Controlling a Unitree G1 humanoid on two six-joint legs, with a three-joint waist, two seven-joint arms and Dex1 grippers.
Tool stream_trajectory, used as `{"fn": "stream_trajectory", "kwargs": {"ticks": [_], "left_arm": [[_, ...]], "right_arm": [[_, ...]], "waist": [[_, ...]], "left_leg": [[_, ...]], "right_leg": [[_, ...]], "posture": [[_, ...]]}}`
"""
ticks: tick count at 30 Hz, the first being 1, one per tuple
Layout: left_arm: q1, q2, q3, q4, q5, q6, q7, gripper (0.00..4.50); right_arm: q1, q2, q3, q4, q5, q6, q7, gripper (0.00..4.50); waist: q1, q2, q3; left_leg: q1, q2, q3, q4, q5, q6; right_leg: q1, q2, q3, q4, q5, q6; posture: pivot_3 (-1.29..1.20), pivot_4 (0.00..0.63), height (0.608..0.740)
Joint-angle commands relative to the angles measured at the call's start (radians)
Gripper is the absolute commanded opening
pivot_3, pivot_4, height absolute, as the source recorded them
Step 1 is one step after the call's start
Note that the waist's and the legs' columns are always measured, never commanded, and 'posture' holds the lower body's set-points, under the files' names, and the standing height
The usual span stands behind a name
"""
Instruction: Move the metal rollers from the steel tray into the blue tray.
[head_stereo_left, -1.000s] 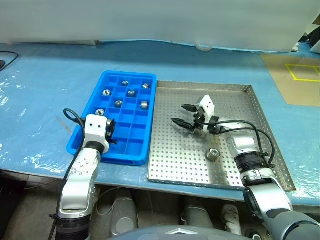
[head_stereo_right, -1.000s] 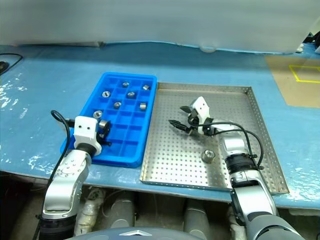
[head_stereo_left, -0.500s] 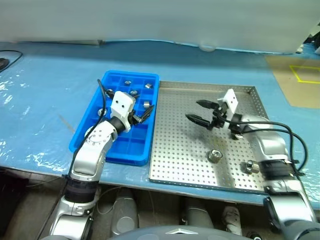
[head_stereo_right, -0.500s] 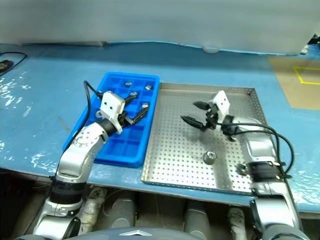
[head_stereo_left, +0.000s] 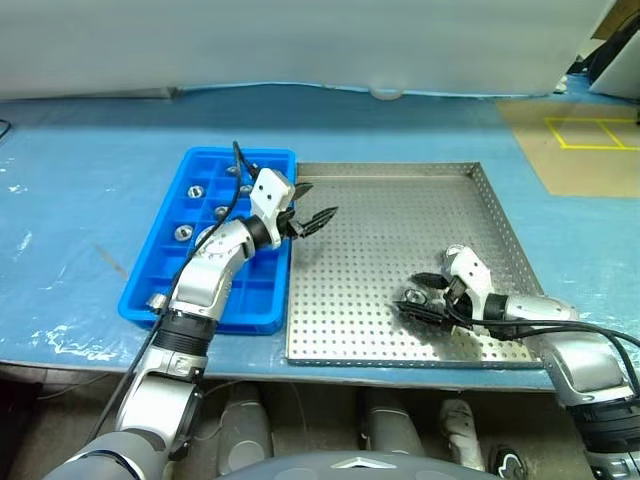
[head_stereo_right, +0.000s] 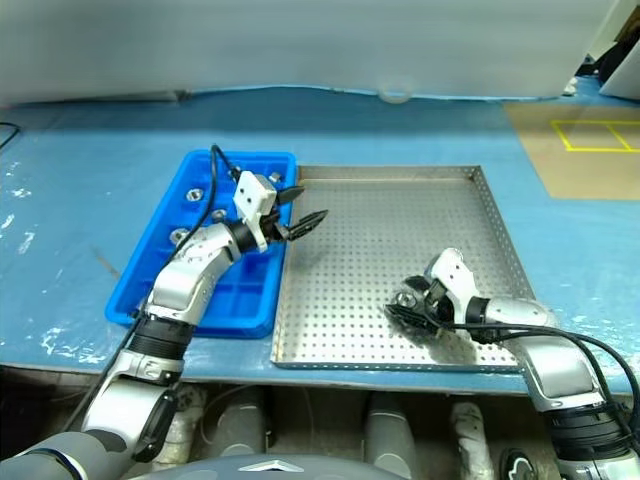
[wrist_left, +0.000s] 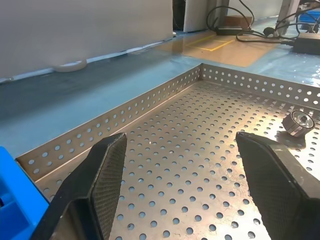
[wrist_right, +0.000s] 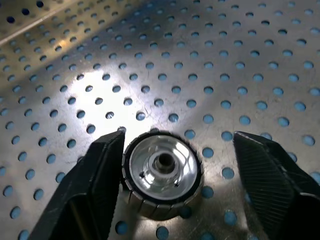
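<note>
The right gripper (head_stereo_right: 415, 306) is spread around a roller (wrist_right: 161, 174) on the steel tray's (head_stereo_left: 400, 215) near side. One finger (wrist_right: 97, 182) touches it, so closing could push it away. The left gripper (head_stereo_left: 312, 203) is spread, holding nothing.

Head stereo pair looks fwd & down from above onto the blue table (head_stereo_left: 90, 190), whole steel tray (head_stereo_left: 390, 175) and blue tray (head_stereo_left: 160, 300) in frame; both eyes share same scene w/ slight sideways offset. Left wrist cam sits low, near-level over the steel tray floor, facing its far corner, a roller (wrist_left: 298, 123) near the rim. Right wrist cam v. close, looking down on a roller (wrist_right: 162, 172) on the perforated floor; same roller seen in head views.
</note>
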Motion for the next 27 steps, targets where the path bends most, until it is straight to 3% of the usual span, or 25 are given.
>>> {"fn": "stream_trajectory", "kwargs": {"ticks": [1,3,4,10,18,27], "left_arm": [[-0.013,0.007,0.013,-0.014,0.012,-0.038,0.024,3.65],[-0.009,0.005,0.034,-0.014,0.015,-0.042,0.06,3.65],[-0.006,0.006,0.046,-0.011,0.026,-0.049,0.09,3.65],[0.049,-0.002,0.119,-0.088,0.03,-0.04,0.235,3.65],[0.211,0.013,0.206,-0.29,0.059,0.019,0.419,3.65],[0.377,0.024,0.297,-0.493,0.084,0.095,0.56,3.65]], "right_arm": [[-0.009,0.0,-0.005,-0.008,0.016,-0.002,0.006,2.5],[-0.045,0.018,-0.024,-0.005,0.059,0.012,0.016,1.78],[-0.079,0.038,-0.041,-0.007,0.099,0.026,0.019,1.66],[-0.335,0.162,-0.046,0.06,0.201,0.05,0.012,1.66],[-0.628,0.357,0.141,0.428,0.013,-0.134,-0.008,1.66],[-0.89,0.567,0.182,0.846,-0.087,-0.285,0.0,1.66]], "waist": [[-0.001,0.0,0.0],[-0.001,0.0,0.0],[-0.001,0.0,0.0],[0.004,0.0,0.0],[0.045,0.0,0.0],[0.106,0.0,0.0]], "left_leg": [[0.0,0.0,0.0,0.0,0.0,0.0],[0.0,0.0,0.0,0.0,0.0,0.0],[0.0,0.0,0.0,0.0,0.0,0.0],[0.0,0.0,0.0,0.002,0.0,0.0],[-0.004,0.001,-0.001,0.001,0.0,0.0],[-0.006,0.001,-0.004,0.0,0.001,-0.001]], "right_leg": [[0.0,0.0,0.0,0.0,0.001,-0.001],[0.0,0.0,0.0,0.0,0.004,-0.006],[0.0,0.0,0.0,0.0,0.004,-0.006],[-0.001,0.0,0.0,0.004,0.004,-0.007],[-0.003,0.0,-0.003,0.004,0.004,-0.009],[-0.004,-0.001,-0.006,0.004,0.004,-0.009]], "posture": [[-0.14,0.15,0.74],[-0.13,0.15,0.74],[-0.11,0.15,0.74],[0.01,0.15,0.74],[0.23,0.15,0.74],[0.44,0.15,0.74]]}}
